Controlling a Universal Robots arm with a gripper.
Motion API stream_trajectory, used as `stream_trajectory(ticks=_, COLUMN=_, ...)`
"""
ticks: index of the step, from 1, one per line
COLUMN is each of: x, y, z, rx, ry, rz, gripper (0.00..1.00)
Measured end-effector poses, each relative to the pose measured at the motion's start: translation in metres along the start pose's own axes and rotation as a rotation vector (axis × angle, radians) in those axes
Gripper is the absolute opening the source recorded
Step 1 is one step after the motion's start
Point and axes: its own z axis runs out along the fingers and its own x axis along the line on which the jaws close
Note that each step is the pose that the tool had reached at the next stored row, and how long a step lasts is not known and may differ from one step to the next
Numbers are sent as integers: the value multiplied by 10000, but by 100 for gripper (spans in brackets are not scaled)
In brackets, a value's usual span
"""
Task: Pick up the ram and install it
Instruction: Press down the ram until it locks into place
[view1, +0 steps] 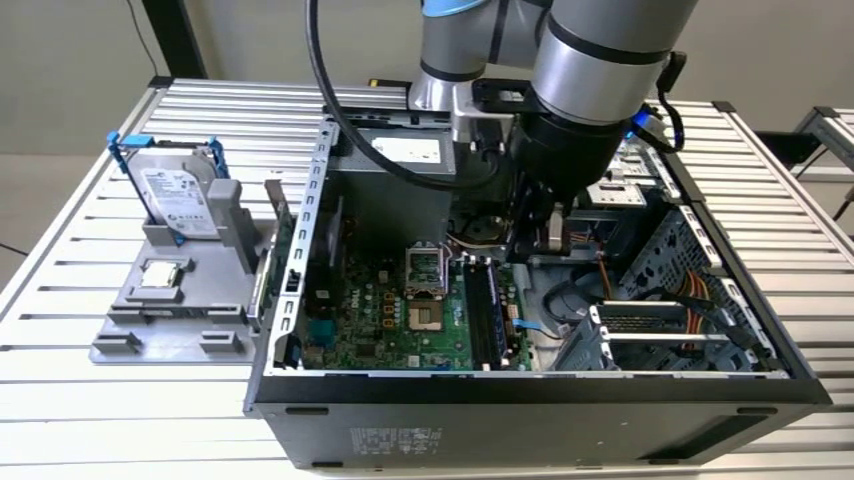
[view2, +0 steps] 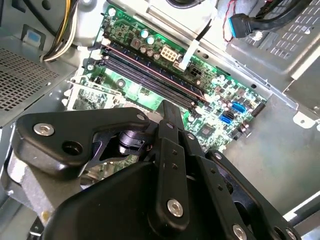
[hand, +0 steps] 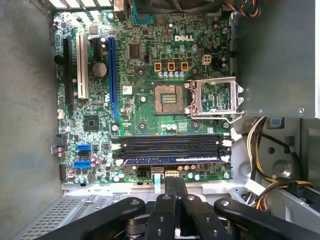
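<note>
The ram (hand: 170, 160) is a thin bluish stick standing on edge in the outermost of the black memory slots (hand: 172, 145) on the green motherboard (hand: 145, 75), between white end clips. In the exterior view the ram (view1: 481, 300) stands just right of the open CPU socket (view1: 424, 268). My gripper (view1: 531, 240) hangs inside the open PC case, above the board and a little off the slots. In both wrist views its black fingers (hand: 169, 187) are pressed together, and I see nothing between them. The gripper (view2: 169, 111) points toward the slots (view2: 150, 70).
The case walls (view1: 310, 200) and a drive cage with orange and yellow cables (view1: 694, 300) hem the arm in. On the exterior view's left a grey fixture (view1: 160, 330) holds a silver hard drive in a blue frame (view1: 171, 195) and a small CPU chip (view1: 163, 272).
</note>
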Motion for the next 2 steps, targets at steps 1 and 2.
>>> stream_trajectory(ticks=1, x=0, y=0, z=0, rx=0, ry=0, rz=0, gripper=0)
stream_trajectory(ticks=2, x=0, y=0, z=0, rx=0, ry=0, rz=0, gripper=0)
